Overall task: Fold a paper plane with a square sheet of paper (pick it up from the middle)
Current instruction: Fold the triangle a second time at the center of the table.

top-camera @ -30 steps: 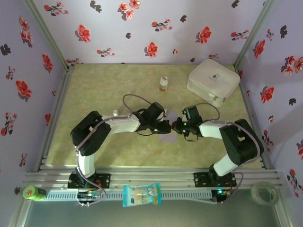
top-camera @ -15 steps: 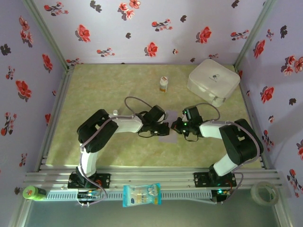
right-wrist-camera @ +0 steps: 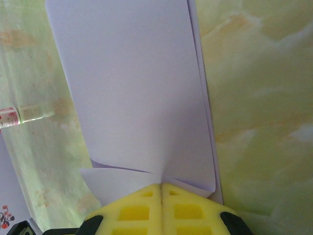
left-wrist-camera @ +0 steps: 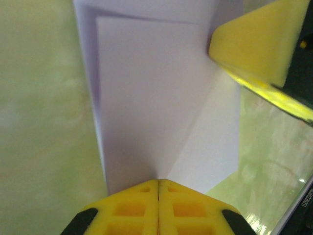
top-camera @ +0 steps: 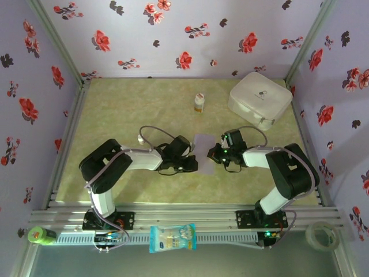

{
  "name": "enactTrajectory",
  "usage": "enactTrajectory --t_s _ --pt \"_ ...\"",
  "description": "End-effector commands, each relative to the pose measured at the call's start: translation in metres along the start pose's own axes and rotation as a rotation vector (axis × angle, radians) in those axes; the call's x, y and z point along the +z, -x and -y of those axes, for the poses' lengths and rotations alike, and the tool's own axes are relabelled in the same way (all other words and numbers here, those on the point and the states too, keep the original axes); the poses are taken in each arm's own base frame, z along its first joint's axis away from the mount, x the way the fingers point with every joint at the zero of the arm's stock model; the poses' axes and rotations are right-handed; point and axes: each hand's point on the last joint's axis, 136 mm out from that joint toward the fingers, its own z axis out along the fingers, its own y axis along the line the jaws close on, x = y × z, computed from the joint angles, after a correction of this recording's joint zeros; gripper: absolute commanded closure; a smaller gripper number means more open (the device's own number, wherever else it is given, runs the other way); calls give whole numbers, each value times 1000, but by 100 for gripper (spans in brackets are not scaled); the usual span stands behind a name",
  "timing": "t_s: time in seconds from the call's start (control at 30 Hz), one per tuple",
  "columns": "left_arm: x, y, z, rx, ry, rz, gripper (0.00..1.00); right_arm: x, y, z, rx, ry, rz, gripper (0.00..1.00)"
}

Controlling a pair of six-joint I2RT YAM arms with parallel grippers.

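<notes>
The square sheet of paper (top-camera: 206, 151), pale lavender and partly folded, is stretched between my two grippers at mid-table. My left gripper (top-camera: 194, 165) is shut at its near-left edge. In the left wrist view a crease in the paper (left-wrist-camera: 146, 98) runs straight into the seam of the left gripper (left-wrist-camera: 158, 182), and a yellow finger of the right gripper (left-wrist-camera: 254, 46) shows at the upper right. My right gripper (top-camera: 215, 154) is shut on the sheet's right side. In the right wrist view the paper (right-wrist-camera: 137, 88) bunches in layers into the closed right gripper (right-wrist-camera: 161, 186).
A white rounded case (top-camera: 259, 99) sits at the back right and a small white bottle (top-camera: 199, 103) stands behind the paper. A snack packet (top-camera: 172, 238), a tape roll (top-camera: 322, 235) and a green object (top-camera: 39, 235) lie on the front rail.
My left gripper has drawn back toward the near left, and more of the paper now shows between the grippers. The right arm has not moved.
</notes>
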Motion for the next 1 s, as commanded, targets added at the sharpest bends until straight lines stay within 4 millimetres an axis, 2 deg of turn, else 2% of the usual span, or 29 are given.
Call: enactTrajectory --t_s 0.0,0.13,0.3,0.4,0.5,0.63,0.8,0.97 --pt "-3 -33 -40 -82 106 -78 93 3 -8 38 62 -131 -18 100" --pt "-6 -25 -25 -62 53 -46 93 3 -7 33 62 -118 -22 100" --pt "-24 7 4 17 31 83 93 4 -6 32 61 -121 -28 100" --pt "-27 18 15 53 18 109 94 3 -6 32 64 -126 -30 100" --pt "-22 25 19 69 12 114 93 3 -6 32 64 -126 -30 100" --pt "-5 26 22 89 11 57 94 3 -5 30 62 -123 -30 100" --pt "7 17 -5 46 97 24 97 1 -1 20 41 -103 -26 100" --pt "12 2 -22 13 126 -1 100 -8 5 -6 -13 -38 -15 100"
